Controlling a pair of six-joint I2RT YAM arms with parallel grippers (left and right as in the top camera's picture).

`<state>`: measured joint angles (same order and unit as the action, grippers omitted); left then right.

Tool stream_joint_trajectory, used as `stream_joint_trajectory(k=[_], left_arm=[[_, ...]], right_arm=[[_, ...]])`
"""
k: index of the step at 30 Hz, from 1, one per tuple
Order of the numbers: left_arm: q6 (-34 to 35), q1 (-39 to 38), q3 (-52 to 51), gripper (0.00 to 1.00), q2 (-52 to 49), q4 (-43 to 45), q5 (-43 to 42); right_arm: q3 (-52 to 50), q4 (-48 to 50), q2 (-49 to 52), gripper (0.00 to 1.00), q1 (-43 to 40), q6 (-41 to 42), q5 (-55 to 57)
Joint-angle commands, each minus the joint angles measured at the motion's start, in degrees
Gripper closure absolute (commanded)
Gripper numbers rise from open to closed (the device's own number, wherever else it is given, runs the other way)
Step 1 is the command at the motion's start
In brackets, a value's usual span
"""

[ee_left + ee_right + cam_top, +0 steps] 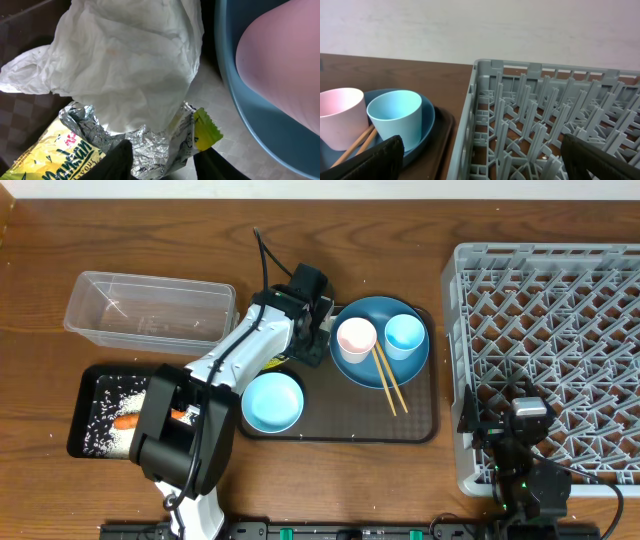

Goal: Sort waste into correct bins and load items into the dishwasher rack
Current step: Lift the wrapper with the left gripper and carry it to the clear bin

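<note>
The left gripper [164, 169] is low over the dark serving tray [418, 423], just left of the blue plate [352, 370] in the overhead view. I think it is there because two pieces of waste lie at this spot. In the left wrist view the crumpled tissue [130, 65] fills the upper middle of the frame. The yellow-green wrapper [52, 161] lies partly under it at the lower left, and its silver foil end reaches to the lower centre. The two dark fingers [120, 162] stand one on each side of this foil end. I cannot tell whether they already press on it or only straddle it.

The tissue touches the wrapper from above, so a grasp here may take both together, and they may need different bins. The black tray [75, 437] at the lower left of the overhead view already holds the rice grains [105, 392] and the carrot [127, 421]. The clear tub [92, 300] at the upper left looks empty.

The right gripper [481, 146] is spread wide and holds nothing. It hovers at the near corner of the dishwasher rack [455, 300], probably waiting for the dishes. The pink cup [356, 337], the light blue cup [405, 334] and the chopsticks [388, 385] are on the plate and the bowl [272, 402] is on the serving tray, so nothing is loaded yet.
</note>
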<state>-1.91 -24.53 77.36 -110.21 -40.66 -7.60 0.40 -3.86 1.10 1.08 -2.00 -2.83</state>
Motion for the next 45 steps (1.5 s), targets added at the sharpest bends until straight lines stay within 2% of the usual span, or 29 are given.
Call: stream_joint_trajectory(k=[1,5,12,17,27,40,42,45], left_arm=[[-0.9,0.0,-0.3,0.61,-0.7,-0.2,-0.5],[-0.9,0.0,-0.3,0.71,-0.7,-0.2,-0.5],[-0.9,0.0,-0.3,0.81,-0.7,-0.2,-0.6],[-0.9,0.0,-0.3,0.94,-0.6,-0.4,-0.6],[-0.9,0.0,-0.2,0.94,3.1,-2.9,-0.6],[-0.4,0.2,-0.2,0.94,21.1,-5.9,-0.5],[-0.3,0.8,-0.2,0.94,24.4,-5.7,1.3],[3.0,2.3,-0.2,0.94,28.0,-5.5,9.4]], right_arm=[[-0.1,-0.2,0.0,0.01,0.0,-0.2,0.0],[-0.1,-0.2,0.0,0.01,0.0,-0.2,0.0],[-0.1,-0.2,0.0,0.01,0.0,-0.2,0.0],[-0.1,-0.2,0.0,0.01,0.0,-0.2,0.0],[-0.1,-0.2,0.0,0.01,0.0,-0.2,0.0],[-0.1,-0.2,0.0,0.01,0.0,-0.2,0.0],[-0.1,-0.2,0.0,0.01,0.0,-0.2,0.0],[-0.1,-0.2,0.0,0.01,0.0,-0.2,0.0]])
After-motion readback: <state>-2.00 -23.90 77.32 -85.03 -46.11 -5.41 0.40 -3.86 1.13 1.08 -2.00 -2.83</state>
